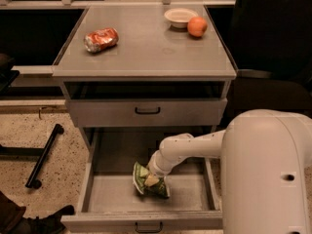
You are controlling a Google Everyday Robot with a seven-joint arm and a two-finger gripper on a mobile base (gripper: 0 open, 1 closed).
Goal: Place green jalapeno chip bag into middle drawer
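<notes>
The middle drawer (112,195) stands pulled out beneath the table's (156,48) front edge to take the green jalapeno chip bag (157,188). The bag lies tilted on the drawer floor under the claw (152,178). The claw is spread, not pinching it.

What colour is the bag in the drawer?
The bag is green, camera view; gripper at it.

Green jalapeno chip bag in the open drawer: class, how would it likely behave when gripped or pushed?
Probably floppy: the green jalapeno chip bag looks crumpled under the gripper, low in the middle drawer. Likely light and slippery, given its glossy film. Unlikely to roll, since it slumps on the floor.
</notes>
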